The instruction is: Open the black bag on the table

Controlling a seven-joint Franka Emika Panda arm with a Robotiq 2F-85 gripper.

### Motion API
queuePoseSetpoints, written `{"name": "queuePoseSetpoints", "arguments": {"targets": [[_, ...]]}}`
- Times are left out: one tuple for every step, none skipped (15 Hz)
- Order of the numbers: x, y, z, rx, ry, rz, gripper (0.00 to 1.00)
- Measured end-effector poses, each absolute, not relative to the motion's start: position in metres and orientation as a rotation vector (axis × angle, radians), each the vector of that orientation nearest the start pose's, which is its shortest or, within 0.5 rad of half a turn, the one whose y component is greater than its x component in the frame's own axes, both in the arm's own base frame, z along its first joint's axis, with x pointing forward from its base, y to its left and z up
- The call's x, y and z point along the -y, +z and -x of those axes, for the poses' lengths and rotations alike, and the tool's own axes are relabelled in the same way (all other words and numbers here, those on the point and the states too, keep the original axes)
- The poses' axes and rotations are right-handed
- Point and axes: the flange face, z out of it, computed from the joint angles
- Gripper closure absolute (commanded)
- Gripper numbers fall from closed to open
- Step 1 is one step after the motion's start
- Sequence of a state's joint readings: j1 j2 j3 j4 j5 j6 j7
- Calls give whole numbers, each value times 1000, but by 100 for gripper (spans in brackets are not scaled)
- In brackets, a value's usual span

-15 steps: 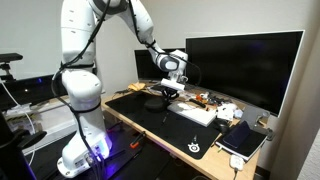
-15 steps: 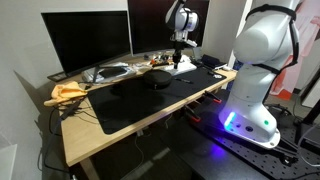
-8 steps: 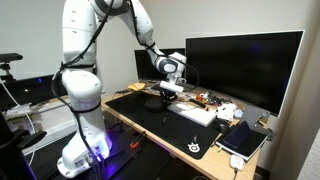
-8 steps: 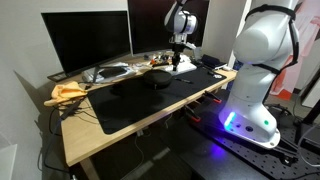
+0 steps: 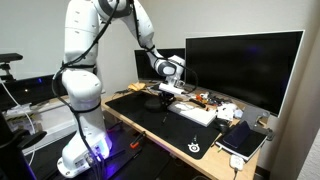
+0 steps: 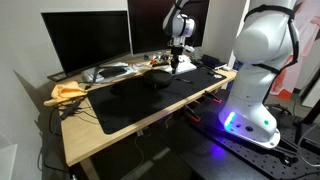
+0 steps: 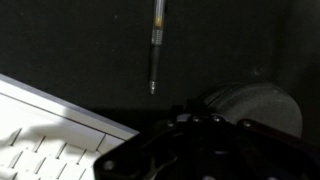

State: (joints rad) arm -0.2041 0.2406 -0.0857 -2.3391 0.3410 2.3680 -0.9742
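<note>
Round black bag (image 6: pixel 158 82) sits low on the bench (image 6: pixel 72 130), near the hovering fingers (image 6: pixel 176 65) — clenched shut. Light, stiff; I'd pinch its top edge.

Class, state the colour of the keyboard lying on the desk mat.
The keyboard is white, seen best in the wrist view, against the black mat.
</note>
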Motion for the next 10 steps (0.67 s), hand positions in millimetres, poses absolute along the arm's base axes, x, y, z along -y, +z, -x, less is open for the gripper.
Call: {"name": "queuePoseSetpoints", "arguments": {"targets": [[136,215,-475,598,78,2802,100],[133,214,-476,605,78,2802,100],[131,212,-477,612,77,2801,100],[129,211,-478,617,76,2801,100],[128,210,-479,620,75,2802,100],[129,210,-479,619,76,2802,100],[129,209,-479,618,76,2802,100],[129,209,-479,617,77,2802,100],[129,209,-479,617,77,2802,100],[129,209,-480,617,77,2802,100]]}}
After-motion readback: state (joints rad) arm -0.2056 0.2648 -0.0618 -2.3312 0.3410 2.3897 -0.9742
